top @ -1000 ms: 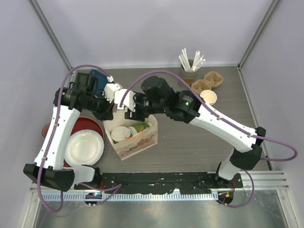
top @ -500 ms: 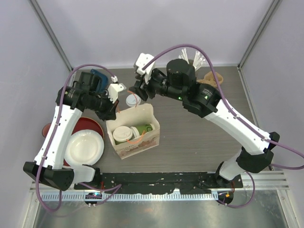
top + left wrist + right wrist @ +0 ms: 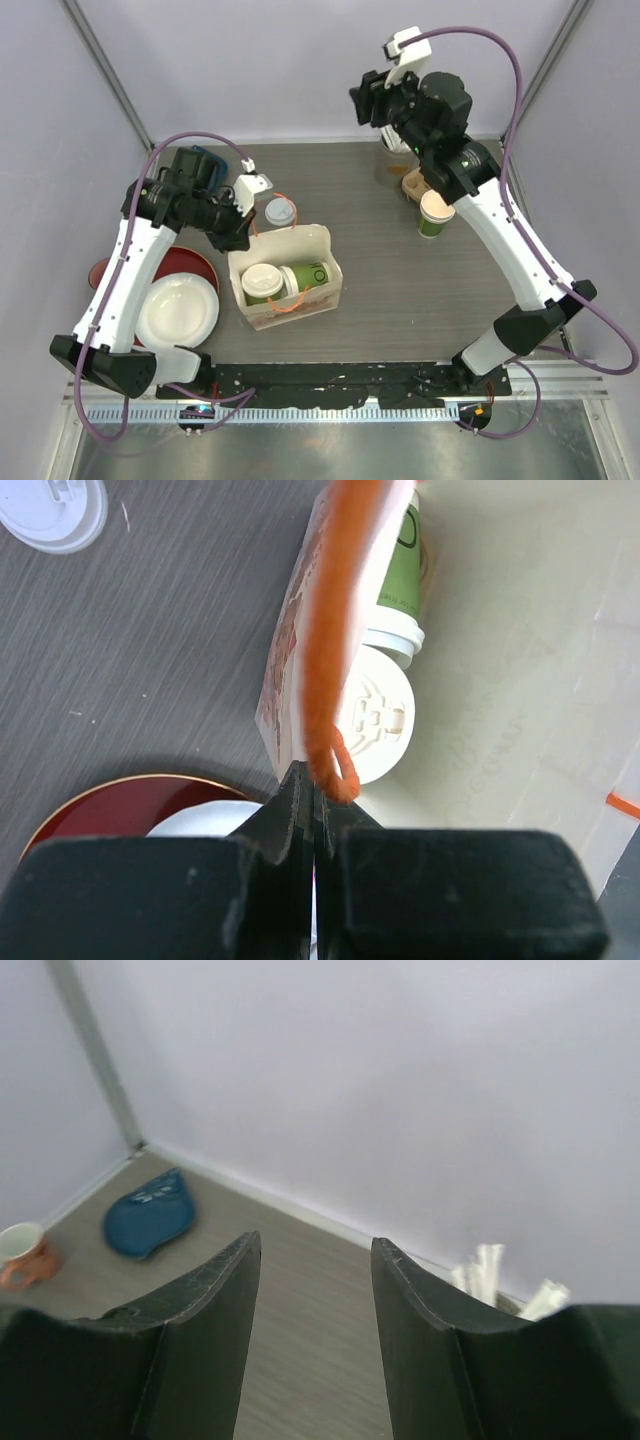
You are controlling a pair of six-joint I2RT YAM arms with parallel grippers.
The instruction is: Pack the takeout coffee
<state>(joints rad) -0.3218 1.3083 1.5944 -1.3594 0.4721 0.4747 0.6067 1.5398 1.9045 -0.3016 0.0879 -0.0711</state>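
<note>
A paper takeout bag (image 3: pixel 292 300) with orange string handles lies open on the table. Two coffee cups lie inside it: one shows its white lid (image 3: pixel 262 283), the other its green side (image 3: pixel 307 273). My left gripper (image 3: pixel 241 224) is shut on the bag's rim by the orange handle (image 3: pixel 328 630); the left wrist view shows the jaws (image 3: pixel 312 780) pinched on the paper wall, with the lidded cup (image 3: pixel 377 716) just beyond. My right gripper (image 3: pixel 368 100) is open and empty, raised high at the back (image 3: pixel 312 1250). A third green cup (image 3: pixel 434 214) stands upright at the right.
A loose white lid (image 3: pixel 279 211) lies behind the bag. A white plate (image 3: pixel 178 312) on a red dish (image 3: pixel 198 265) sits at the left. A cup of straws (image 3: pixel 393 150) and a cardboard carrier (image 3: pixel 414 183) stand back right. A blue object (image 3: pixel 203 163) lies back left.
My right arm has lifted out of the bag and swung up to the back right. The left gripper keeps its hold on the bag's rim; the bag shifted slightly right.
</note>
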